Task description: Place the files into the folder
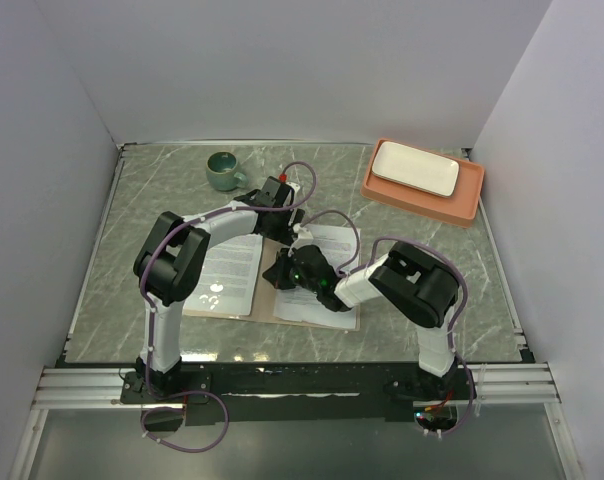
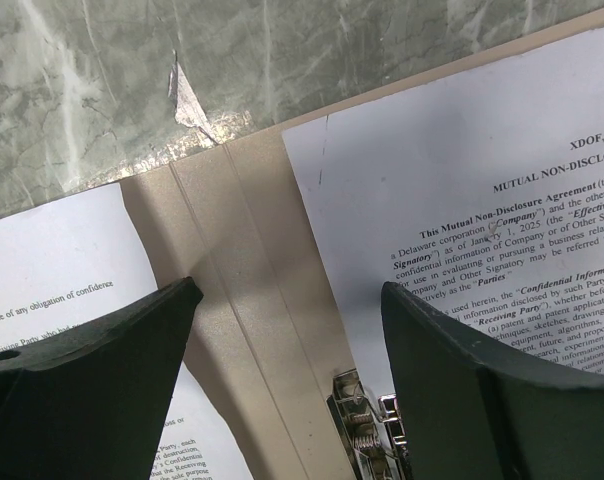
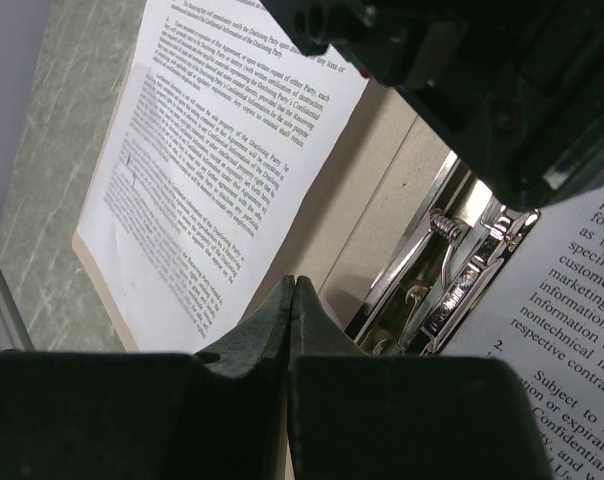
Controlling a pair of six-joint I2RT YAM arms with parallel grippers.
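From the top camera we've got the folder [image 1: 265, 310] lying open and flat in the middle of the table [image 1: 132, 220]. The files [image 1: 232, 265] are on it, one printed sheet on each half as far as we can see. Both arms meet over the spine, the left pincer [image 1: 287, 225] coming from the far side and the right pincer [image 1: 280, 274] from the right side. The green mug [image 1: 222, 170] and the orange tray [image 1: 470, 200] with its white plate [image 1: 414, 168] sit well apart at the back, not involved.

Left wrist view: the left pincer [image 2: 287, 340] is spread wide with nothing between its fingers, hanging over the bare tan spine of the folder [image 2: 232, 240]. A sheet lies on either side. The metal clip [image 2: 367, 430] pokes in at the bottom edge, just beside the right-hand sheet. We can't tell whether any paper is under it.

Right wrist view: the right pincer [image 3: 292, 330] is pressed fully together, holding nothing, low and close to the clip [image 3: 452, 280]. The left arm's black housing fills the top of the picture.

Our take: getting the paper onto the folder looks done. What's probably left is securing the sheets under the clip and/or folding the halves together, since it's lying open.
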